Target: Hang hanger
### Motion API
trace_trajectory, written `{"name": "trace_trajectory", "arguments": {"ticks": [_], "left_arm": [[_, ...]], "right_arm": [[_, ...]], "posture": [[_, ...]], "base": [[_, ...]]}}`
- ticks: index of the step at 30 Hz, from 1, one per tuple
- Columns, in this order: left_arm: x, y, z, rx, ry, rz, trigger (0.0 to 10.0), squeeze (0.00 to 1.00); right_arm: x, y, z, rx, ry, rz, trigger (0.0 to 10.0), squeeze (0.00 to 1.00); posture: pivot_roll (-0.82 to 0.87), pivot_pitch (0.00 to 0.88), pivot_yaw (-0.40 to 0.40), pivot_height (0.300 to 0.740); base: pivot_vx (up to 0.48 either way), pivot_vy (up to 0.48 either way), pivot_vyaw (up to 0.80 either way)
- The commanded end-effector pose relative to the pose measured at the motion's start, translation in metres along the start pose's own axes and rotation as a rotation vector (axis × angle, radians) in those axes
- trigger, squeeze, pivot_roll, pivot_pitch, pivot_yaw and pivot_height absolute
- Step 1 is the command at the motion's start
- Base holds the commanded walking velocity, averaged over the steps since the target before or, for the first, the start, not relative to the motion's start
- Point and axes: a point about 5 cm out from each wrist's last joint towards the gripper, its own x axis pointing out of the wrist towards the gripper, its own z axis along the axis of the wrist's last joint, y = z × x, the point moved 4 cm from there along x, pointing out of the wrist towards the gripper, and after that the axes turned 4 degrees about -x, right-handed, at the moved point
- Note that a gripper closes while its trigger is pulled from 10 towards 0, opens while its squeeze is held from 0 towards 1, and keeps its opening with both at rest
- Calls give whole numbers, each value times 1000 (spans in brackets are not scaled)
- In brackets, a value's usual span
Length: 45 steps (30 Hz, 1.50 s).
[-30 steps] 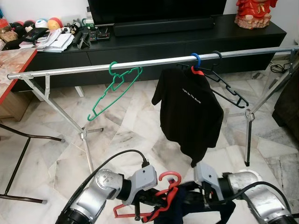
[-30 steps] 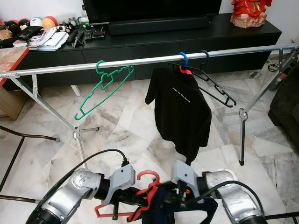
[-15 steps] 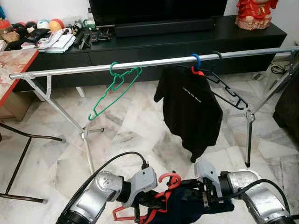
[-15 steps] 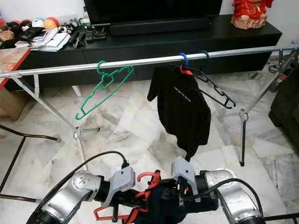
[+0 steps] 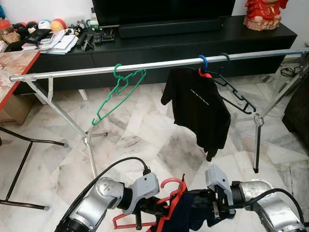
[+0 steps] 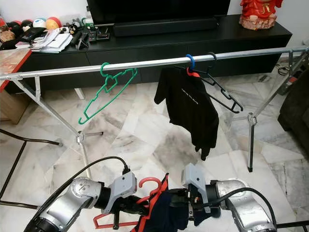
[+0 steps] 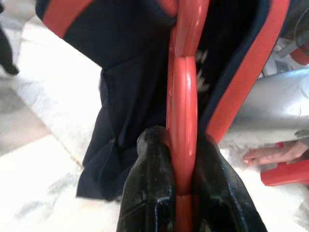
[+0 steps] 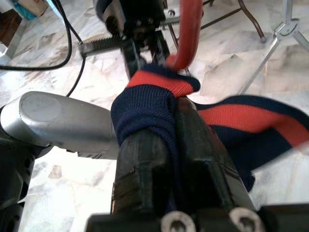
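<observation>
Red hanger [image 5: 170,193] is clamped by the left gripper [image 7: 181,159] at lower centre; right gripper [image 8: 176,140] holds the navy garment [image 6: 166,212]; rail [image 5: 145,66] waits.

You are looking at a home living room. A long black TV console [image 5: 193,41] carries a television [image 5: 164,9], soundbar [image 5: 166,28], papers and toys [image 5: 36,31]. A metal clothes-drying rail [image 5: 145,66] stands on the marble floor [image 5: 140,140], holding hangers and a black T-shirt [image 5: 198,108].
</observation>
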Motion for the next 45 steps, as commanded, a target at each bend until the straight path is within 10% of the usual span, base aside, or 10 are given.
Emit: {"name": "trace_trajectory", "arguments": {"ticks": [1, 28, 34, 37, 40, 45], "left_arm": [[-11, 2, -5, -15, 0, 21, 0, 0], [-170, -28, -126, -328, 340, 189, 0, 0], [-194, -9, -169, -384, 436, 537, 0, 0], [-190, 9, -190, -404, 449, 827, 10000, 0], [-159, -3, -219, -671, 367, 1011, 10000, 0], [-114, -31, -240, -864, 319, 1064, 10000, 0]], "right_arm": [[-6, 2, 4, -7, -20, -4, 0, 0], [-45, 6, -31, 72, 101, -151, 0, 0], [-44, -1, -31, 70, 72, -232, 0, 0], [-45, -22, -17, 52, -46, -408, 0, 0], [-57, -60, -10, 121, -200, -820, 0, 0], [-77, -70, -11, 350, -434, -1260, 0, 0]], "posture": [[-52, 203, 39, 740], [-45, 216, 37, 740], [-42, 214, 34, 740], [-32, 211, 31, 740], [-45, 206, 23, 740], [-62, 193, 20, 740]], "base": [[0, 0, 0], [0, 0, 0], [0, 0, 0], [0, 0, 0], [0, 0, 0], [0, 0, 0]]}}
